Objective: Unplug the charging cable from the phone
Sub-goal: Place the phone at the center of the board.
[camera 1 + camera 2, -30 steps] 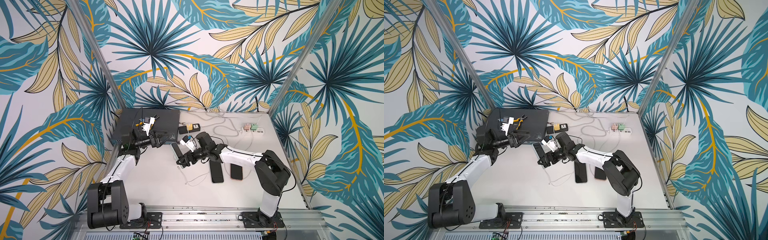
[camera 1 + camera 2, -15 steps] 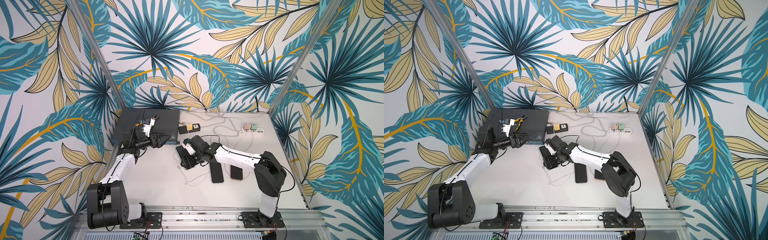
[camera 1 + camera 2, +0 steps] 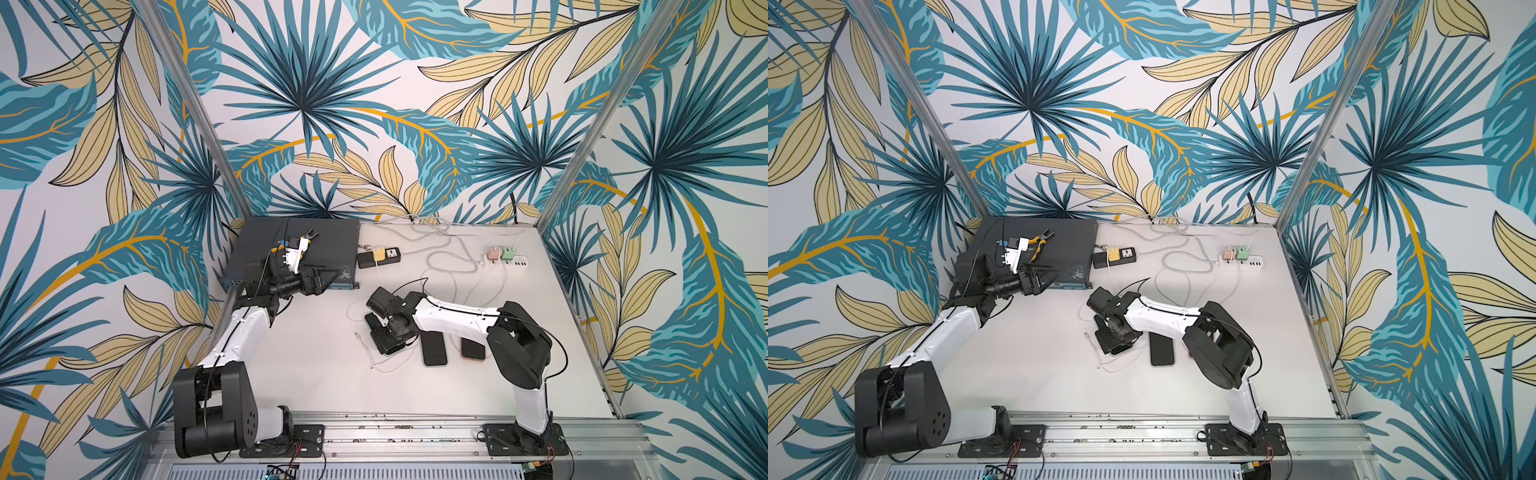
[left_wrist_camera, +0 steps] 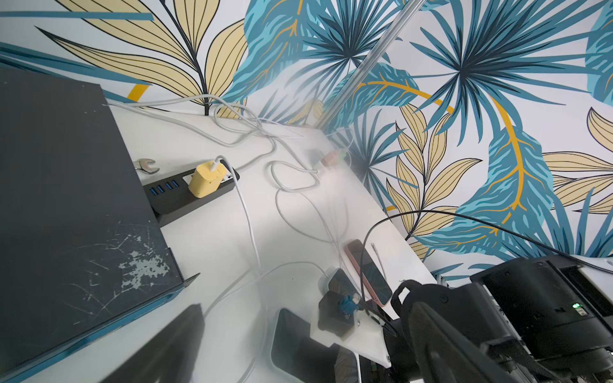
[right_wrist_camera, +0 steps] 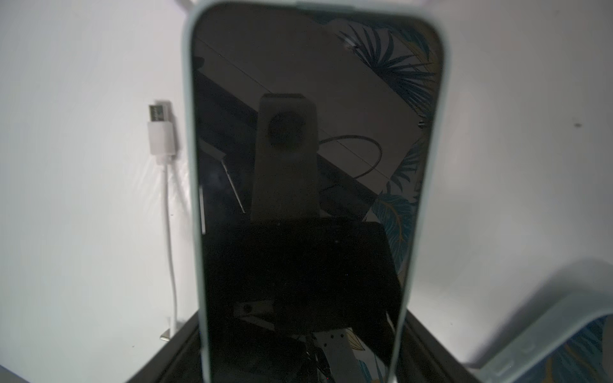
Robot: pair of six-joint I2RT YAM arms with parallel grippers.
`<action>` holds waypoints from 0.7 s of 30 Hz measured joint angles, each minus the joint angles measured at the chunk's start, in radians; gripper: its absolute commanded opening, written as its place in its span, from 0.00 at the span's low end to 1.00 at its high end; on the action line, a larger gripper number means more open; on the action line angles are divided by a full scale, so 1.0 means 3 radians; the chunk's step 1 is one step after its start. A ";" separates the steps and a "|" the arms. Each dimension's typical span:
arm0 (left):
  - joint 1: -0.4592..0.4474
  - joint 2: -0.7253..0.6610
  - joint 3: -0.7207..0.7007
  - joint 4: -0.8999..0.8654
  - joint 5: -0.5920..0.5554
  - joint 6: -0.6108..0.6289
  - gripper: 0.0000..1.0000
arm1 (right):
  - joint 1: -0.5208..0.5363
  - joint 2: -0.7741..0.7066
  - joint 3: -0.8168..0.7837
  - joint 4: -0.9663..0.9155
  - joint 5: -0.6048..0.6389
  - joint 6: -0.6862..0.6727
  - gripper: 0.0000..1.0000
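Note:
A phone (image 5: pixel 298 149) in a pale case is held screen-up just over the white table, lengthwise between my right gripper's (image 5: pixel 302 315) fingers. Each finger presses against one long side of it. In both top views the right gripper (image 3: pixel 386 336) (image 3: pixel 1112 334) points down over it and hides most of it. A white charging cable (image 5: pixel 161 132) lies loose on the table beside the phone, its bare plug pointing along the phone's long side. The phone's far end is at the frame edge, so its port is hidden. My left gripper (image 3: pixel 328 279) (image 4: pixel 298 364) hovers open and empty near the dark box's front edge.
A black phone (image 3: pixel 433 349) and a pink-cased phone (image 3: pixel 472 348) lie right of the held one. A dark box (image 3: pixel 257 249) with pliers on it sits at the back left. Behind are a black power strip (image 3: pixel 390 254), a white strip (image 3: pixel 517 262) and looping cables (image 3: pixel 449 266).
The right wrist has turned from pointing left to pointing down and has come lower with the phone. The left arm has barely moved.

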 measured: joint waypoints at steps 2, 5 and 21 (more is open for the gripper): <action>0.0000 0.0000 0.0000 -0.0008 -0.0011 0.0001 1.00 | 0.0022 0.0055 0.0011 -0.0024 0.0011 0.0000 0.51; 0.0001 0.0000 0.0000 -0.0015 -0.0028 0.0003 1.00 | 0.0046 0.0094 0.0018 -0.0065 0.0033 0.0000 0.54; 0.0008 0.0000 0.0006 -0.0165 -0.0375 0.0226 1.00 | 0.0032 0.0083 0.0003 0.0078 0.0018 0.0024 1.00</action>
